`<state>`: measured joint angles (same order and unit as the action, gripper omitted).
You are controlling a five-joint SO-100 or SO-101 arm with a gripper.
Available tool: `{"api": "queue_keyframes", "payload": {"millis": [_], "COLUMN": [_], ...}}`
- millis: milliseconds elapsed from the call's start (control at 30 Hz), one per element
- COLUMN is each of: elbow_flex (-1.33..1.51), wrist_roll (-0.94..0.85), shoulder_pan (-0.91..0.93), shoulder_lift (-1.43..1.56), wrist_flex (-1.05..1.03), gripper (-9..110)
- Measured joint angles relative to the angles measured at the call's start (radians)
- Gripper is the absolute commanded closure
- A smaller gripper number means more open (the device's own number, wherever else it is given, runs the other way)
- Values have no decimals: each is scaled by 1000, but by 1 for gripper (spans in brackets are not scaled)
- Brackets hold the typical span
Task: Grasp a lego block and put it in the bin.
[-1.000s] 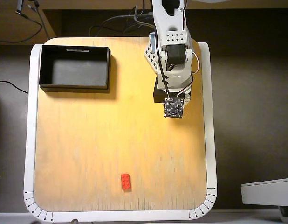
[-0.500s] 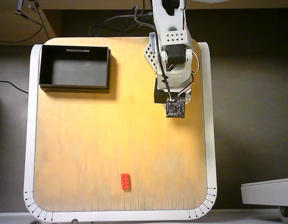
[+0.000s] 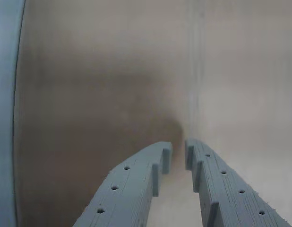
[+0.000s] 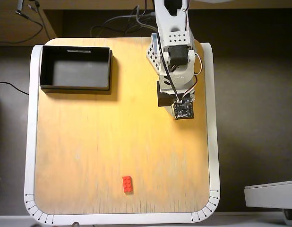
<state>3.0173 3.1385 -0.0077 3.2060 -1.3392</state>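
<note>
My gripper (image 3: 178, 158) is almost closed and holds nothing, so I should open it wide and reach down the overhead view to the red block (image 4: 127, 184) near the bottom middle, far from the bin (image 4: 75, 87) at upper left.

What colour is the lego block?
Red. The lego block shows best in the overhead view, lying near the table's lower edge.
</note>
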Motion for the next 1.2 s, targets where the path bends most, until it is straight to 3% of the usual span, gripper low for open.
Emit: {"api": "queue_keyframes", "payload": {"millis": [667, 1200], "elbow_flex": [-110, -637], "wrist_roll": [25, 3], "shoulder_pan": [57, 121], "shoulder_lift": [-6, -534], "wrist_flex": [-91, -164], "gripper": [101, 101]}}
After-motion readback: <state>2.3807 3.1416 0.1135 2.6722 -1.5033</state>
